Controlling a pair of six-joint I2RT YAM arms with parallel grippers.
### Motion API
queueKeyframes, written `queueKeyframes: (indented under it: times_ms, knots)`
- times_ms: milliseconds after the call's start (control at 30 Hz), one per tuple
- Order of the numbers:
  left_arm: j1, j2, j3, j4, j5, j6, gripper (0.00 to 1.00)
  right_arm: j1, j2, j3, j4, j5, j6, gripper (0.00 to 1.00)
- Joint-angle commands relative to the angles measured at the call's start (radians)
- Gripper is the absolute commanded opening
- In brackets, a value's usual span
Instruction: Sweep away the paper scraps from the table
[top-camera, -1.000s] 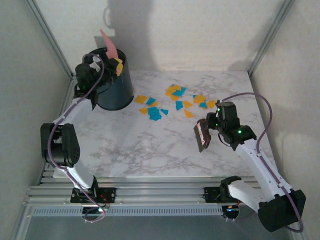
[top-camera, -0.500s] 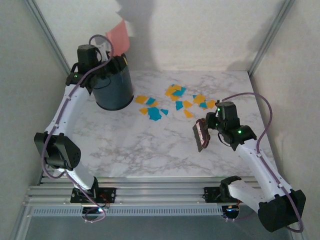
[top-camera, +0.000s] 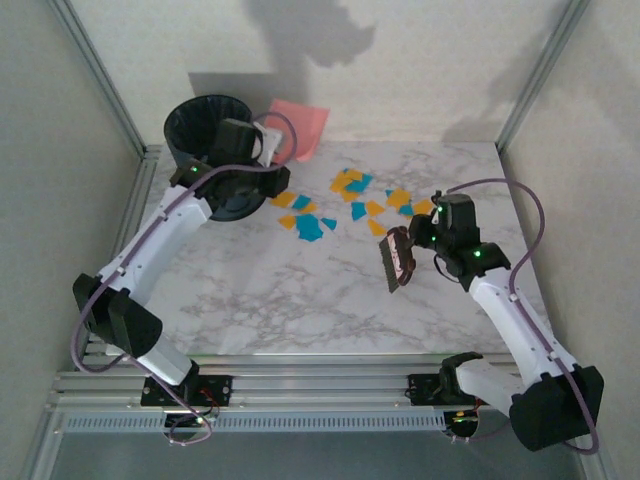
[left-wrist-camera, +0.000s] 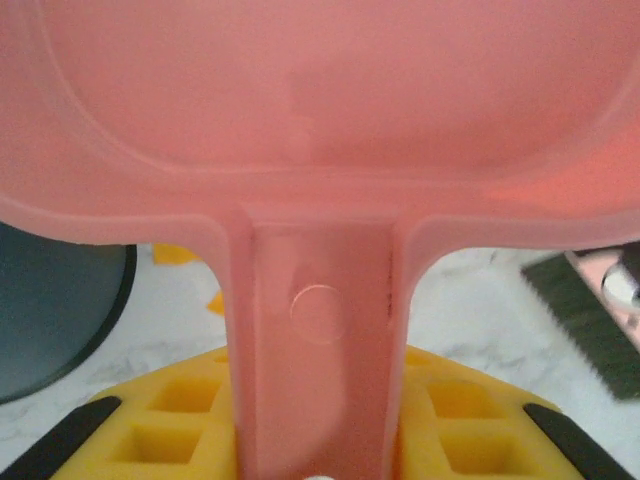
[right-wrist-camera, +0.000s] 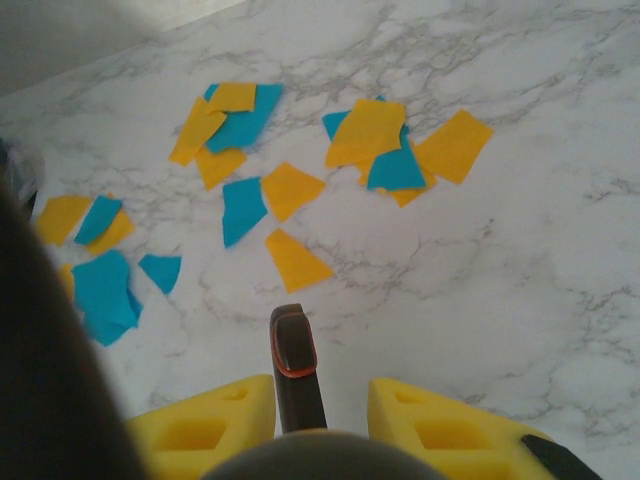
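While the right pincer (right-wrist-camera: 320, 418) is clamping a dark brush handle (right-wrist-camera: 291, 365), the paper scraps (right-wrist-camera: 291, 189) are lying just ahead of it on the table (right-wrist-camera: 520, 300). Farther off, the left pincer (left-wrist-camera: 318, 440) is gripping the stem of a pink dustpan (left-wrist-camera: 320, 100), a dark bin (top-camera: 200, 125) sitting just beside it.

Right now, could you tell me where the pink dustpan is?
In the top view, the pink dustpan is held by the left gripper at the far left of the table, just right of the dark bin and beyond the paper scraps.
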Motion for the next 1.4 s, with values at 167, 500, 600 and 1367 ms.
queueKeyframes:
  times_ms: [167,500,600,1367]
  knots:
    - [-0.127,-0.043,-0.222,-0.015,-0.192,0.208,0.0,-0.127,0.128,0.114,0.186,-0.174,0.02,0.0]
    - [-0.187,-0.046,-0.365,-0.002,-0.165,0.365,0.0,-0.185,0.392,0.212,0.4,-0.286,0.206,0.0]
    - [-0.197,-0.036,-0.383,-0.019,-0.153,0.393,0.0,-0.185,0.478,0.251,0.437,-0.303,0.248,0.0]
    - [-0.226,-0.021,-0.45,-0.052,-0.067,0.508,0.0,-0.185,0.528,0.107,0.328,-0.071,0.231,0.0]
